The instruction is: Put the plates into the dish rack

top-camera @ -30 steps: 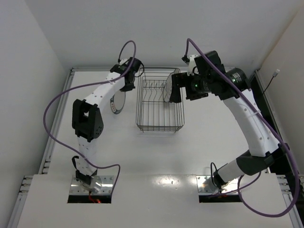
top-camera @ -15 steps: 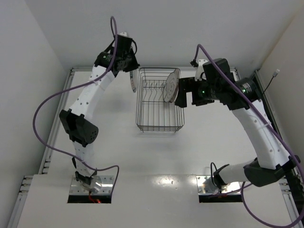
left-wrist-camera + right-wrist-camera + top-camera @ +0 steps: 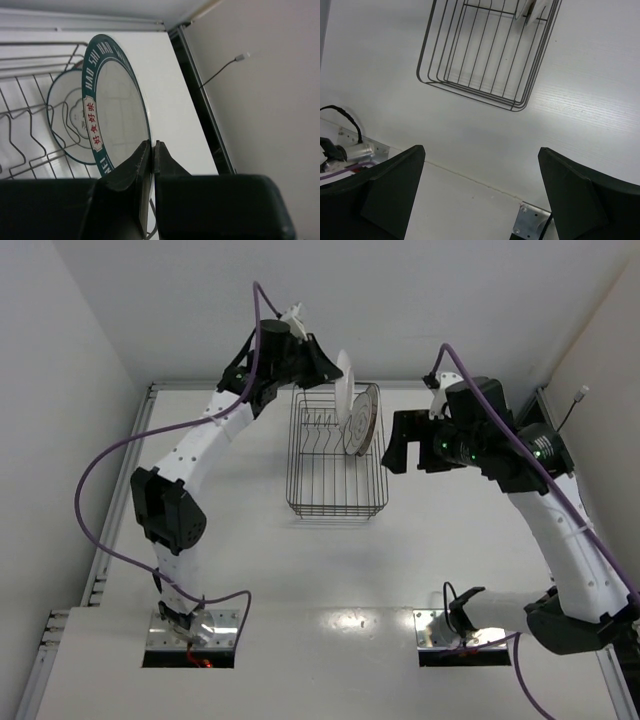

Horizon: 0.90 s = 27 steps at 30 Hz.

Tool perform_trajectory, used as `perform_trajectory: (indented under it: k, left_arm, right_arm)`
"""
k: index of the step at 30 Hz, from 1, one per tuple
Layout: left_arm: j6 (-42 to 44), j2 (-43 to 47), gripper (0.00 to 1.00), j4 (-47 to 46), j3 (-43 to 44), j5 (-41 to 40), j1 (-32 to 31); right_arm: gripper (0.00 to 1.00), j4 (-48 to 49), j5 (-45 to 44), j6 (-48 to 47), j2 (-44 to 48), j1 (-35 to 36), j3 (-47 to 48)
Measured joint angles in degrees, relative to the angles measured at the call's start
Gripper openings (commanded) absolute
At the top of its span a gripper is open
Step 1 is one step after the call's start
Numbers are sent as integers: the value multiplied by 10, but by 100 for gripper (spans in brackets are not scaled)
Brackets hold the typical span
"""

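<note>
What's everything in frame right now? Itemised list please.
held plate: 1, white with dark green lettered ring, on edge above the rack's far end, rim pinched by the left gripper
racked plates: 2, white, one with orange-red ring, standing on edge at the rack's far right
dish rack: 1, black wire, far middle of the table
table: 1, white
cables: purple, one looping along each arm
left gripper: shut on the held plate
right gripper: open, empty, to the right of the rack
</note>
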<state>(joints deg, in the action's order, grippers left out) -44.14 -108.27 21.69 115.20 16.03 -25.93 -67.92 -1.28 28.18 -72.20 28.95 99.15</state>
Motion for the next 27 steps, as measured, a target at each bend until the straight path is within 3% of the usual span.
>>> perform_trajectory:
  k: [6,27]
  left_arm:
    - [-10,-39,0,-19,-21,23,-4]
    - [-14,-92,0,-43,-75,-20,-12]
  right_arm:
    - [94,-12,-23,5,18,0,-3]
    - [97,-43,-48,14,29,0,-6]
